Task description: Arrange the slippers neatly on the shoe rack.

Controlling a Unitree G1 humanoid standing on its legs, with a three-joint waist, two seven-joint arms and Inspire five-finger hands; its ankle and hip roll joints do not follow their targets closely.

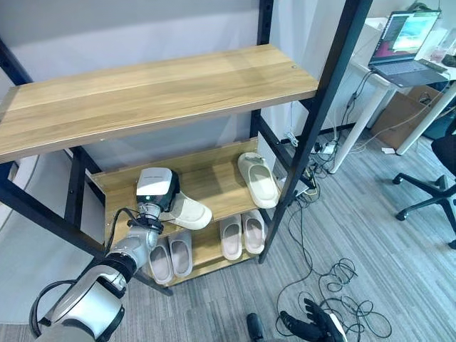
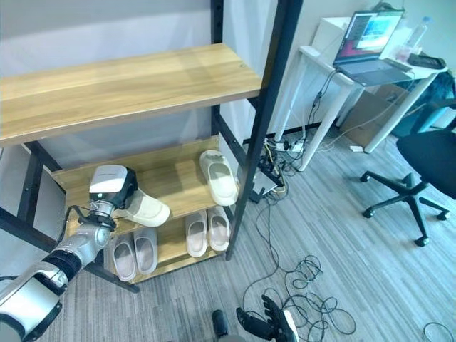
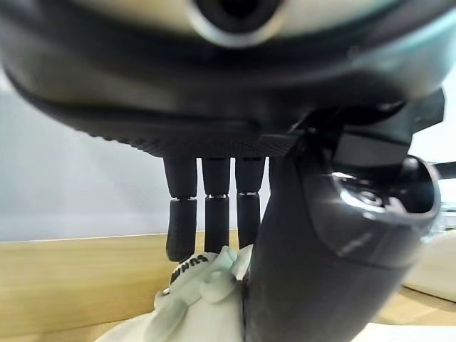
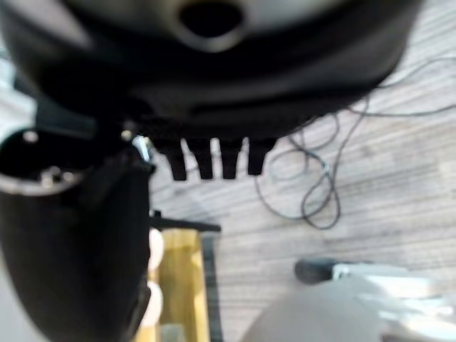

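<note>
Slippers, cream-coloured, spread over the lower two levels of the shoe rack. One slipper lying on the middle shelf toward its left front, heel aimed right and forward, toe end under the left hand. In the left wrist view, fingers pointing down onto the slipper's cream upper with the thumb alongside, curled about it in a pinch. Second slipper flat on the same shelf, well to the right, running back to front near the right upright. Bottom shelf carrying two pairs side by side: a left pair just below the held slipper, a right pair near the right post. Top shelf of pale wood, above all of this. Right hand hanging low near the grey floor, among loose cables; fingers straight in its own wrist view, grasping nothing. Off to the right, a white desk with an open laptop, and part of a black office chair.
</note>
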